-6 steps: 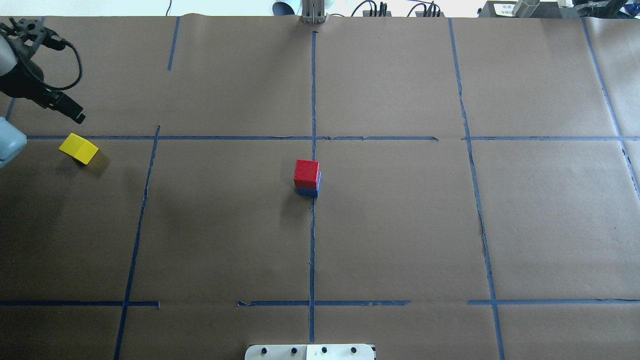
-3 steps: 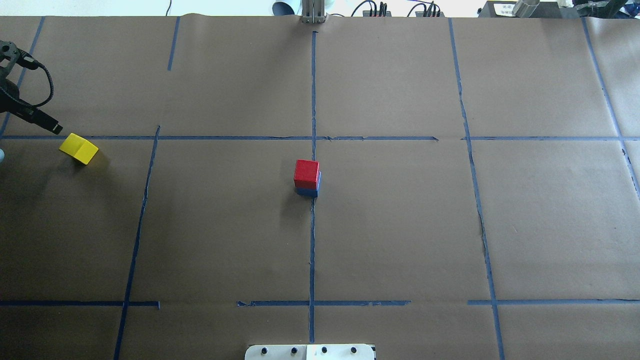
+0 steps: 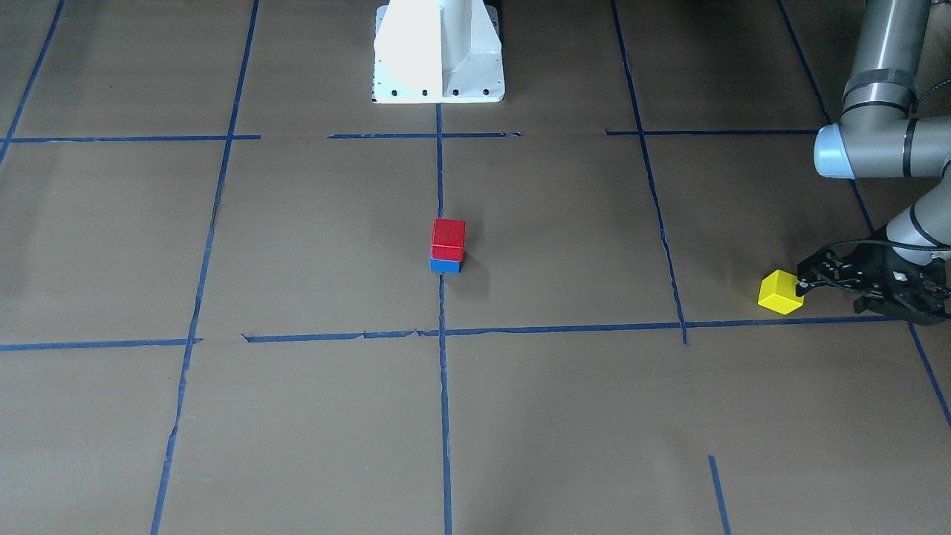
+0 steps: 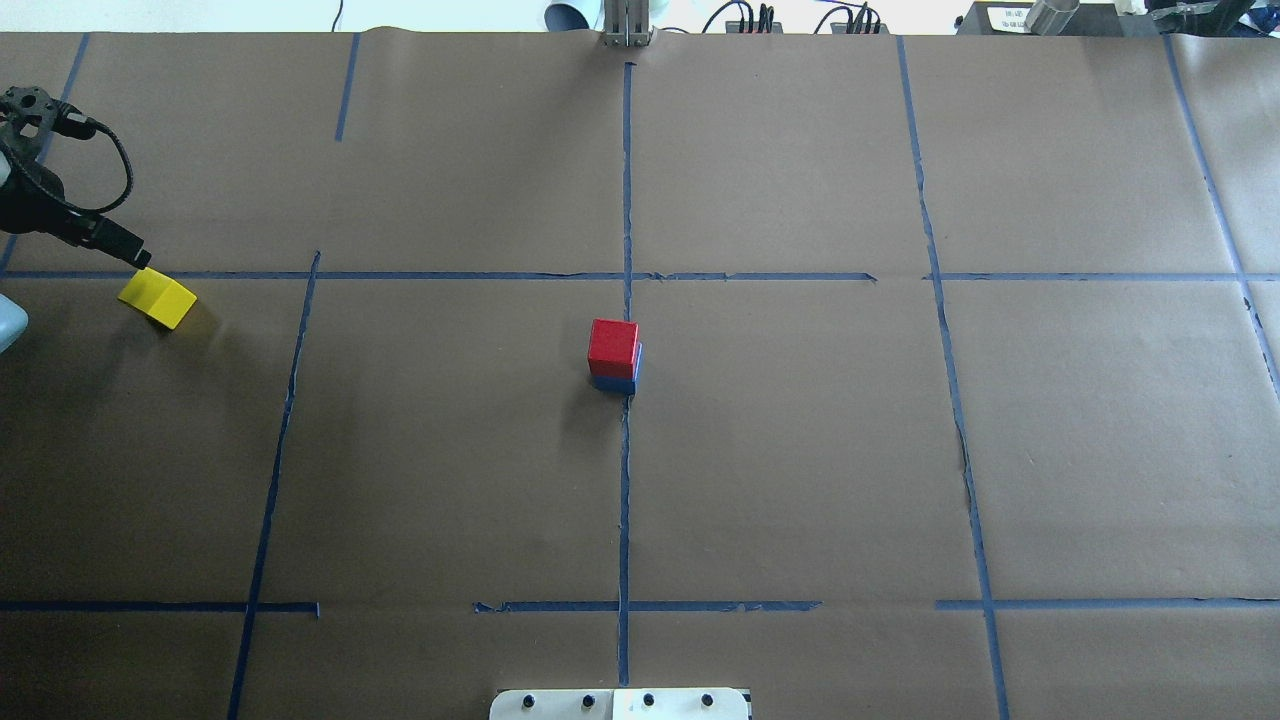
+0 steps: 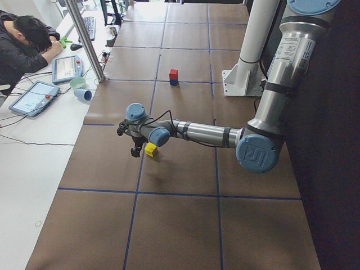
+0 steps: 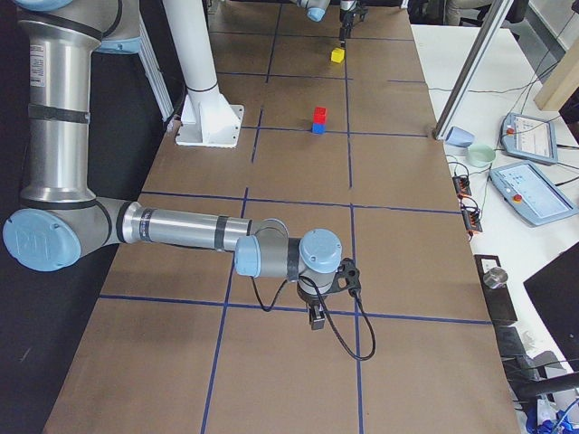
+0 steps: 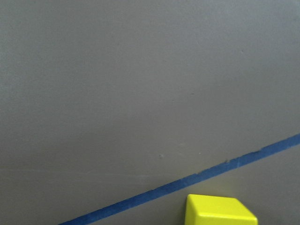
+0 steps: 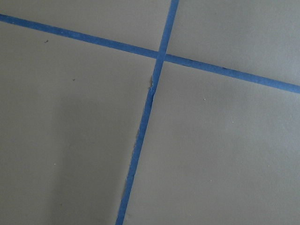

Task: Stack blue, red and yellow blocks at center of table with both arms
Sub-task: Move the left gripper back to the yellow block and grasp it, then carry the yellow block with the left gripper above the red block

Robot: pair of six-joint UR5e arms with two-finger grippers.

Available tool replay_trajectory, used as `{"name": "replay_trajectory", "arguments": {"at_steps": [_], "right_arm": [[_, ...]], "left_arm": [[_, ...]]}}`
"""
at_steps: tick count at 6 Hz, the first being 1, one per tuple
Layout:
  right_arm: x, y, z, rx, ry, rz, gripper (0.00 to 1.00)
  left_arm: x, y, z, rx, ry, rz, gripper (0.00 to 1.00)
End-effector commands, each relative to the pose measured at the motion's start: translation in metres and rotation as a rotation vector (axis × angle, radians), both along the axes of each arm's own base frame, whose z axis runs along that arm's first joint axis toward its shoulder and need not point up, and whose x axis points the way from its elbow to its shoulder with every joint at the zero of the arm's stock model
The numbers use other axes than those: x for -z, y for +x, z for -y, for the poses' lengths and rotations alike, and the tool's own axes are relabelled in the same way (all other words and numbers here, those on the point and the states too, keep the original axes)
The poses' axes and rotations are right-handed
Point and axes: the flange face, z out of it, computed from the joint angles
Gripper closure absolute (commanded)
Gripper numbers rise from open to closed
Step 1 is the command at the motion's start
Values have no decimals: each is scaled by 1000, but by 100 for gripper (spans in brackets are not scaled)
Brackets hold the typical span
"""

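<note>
A red block sits on a blue block at the table's center; they also show in the front view as red on blue. The yellow block lies alone on the far left, just below a tape line, and shows in the front view and at the bottom edge of the left wrist view. My left gripper is open and empty, its tip low beside the yellow block's far corner. My right gripper hangs over a tape crossing; I cannot tell its state.
Brown paper with blue tape lines covers the table. The robot's white base stands at the near middle edge. A metal post, cups and tablets stand on the operators' side, where a person sits.
The left gripper swung left and down toward the yellow block, then shifted slightly right, ending with its tip at the block's far corner. The blocks have not moved.
</note>
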Motion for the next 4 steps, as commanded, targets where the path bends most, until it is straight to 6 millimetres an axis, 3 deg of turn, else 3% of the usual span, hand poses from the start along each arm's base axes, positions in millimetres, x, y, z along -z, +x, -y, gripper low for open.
{"name": "replay_trajectory", "arguments": {"at_steps": [1,4], "right_arm": [[-1,0,0,0,-2,0,0],[-2,0,0,0,-5,0,0]], "left_arm": [[1,19,-7,-27,0,-4,0],[-6,45,-20,-72,-11,4,0]]}}
